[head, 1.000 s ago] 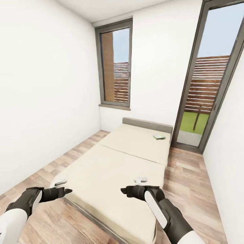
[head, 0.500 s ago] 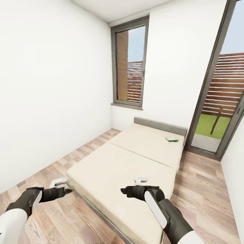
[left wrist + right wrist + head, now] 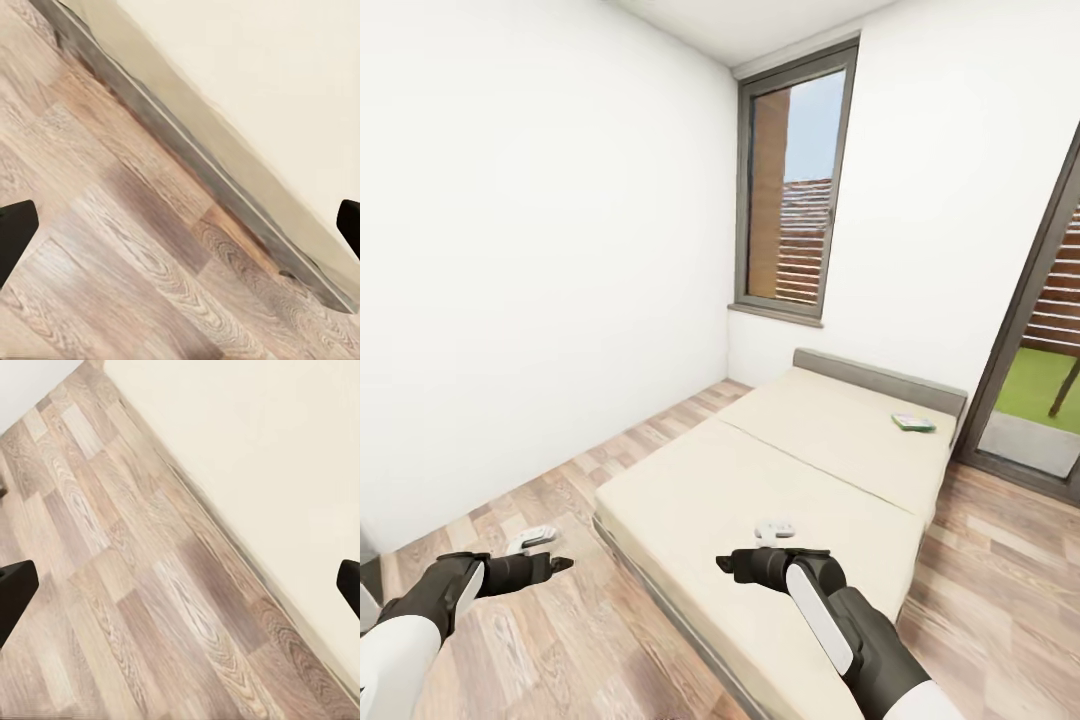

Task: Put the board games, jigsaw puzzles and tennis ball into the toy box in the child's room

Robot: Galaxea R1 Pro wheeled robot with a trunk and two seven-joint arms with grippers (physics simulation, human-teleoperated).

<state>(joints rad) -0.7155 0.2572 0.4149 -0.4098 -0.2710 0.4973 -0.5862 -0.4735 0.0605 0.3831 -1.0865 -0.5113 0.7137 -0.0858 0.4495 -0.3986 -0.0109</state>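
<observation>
Nearest, the left gripper (image 3: 555,563) hangs over the wood floor (image 3: 560,640) and the right gripper (image 3: 728,563) over the near end of the bed (image 3: 780,480); both have fingers spread wide and hold nothing. Far ahead on the right, near the headboard (image 3: 880,377), lies one green-white board game (image 3: 913,422), well apart from both hands. I judge the right arm nearer to it; its long axis runs about left to right.

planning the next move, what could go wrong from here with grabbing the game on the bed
1. The green-white board game lies at the far end of the bed near the headboard, well beyond both open hands; reaching from here would likely fall short.
2. The bed's grey frame sits low, close ahead of the left hand, so driving forward could bump it.
3. One board game shows on the bed here; a second could get missed.
</observation>
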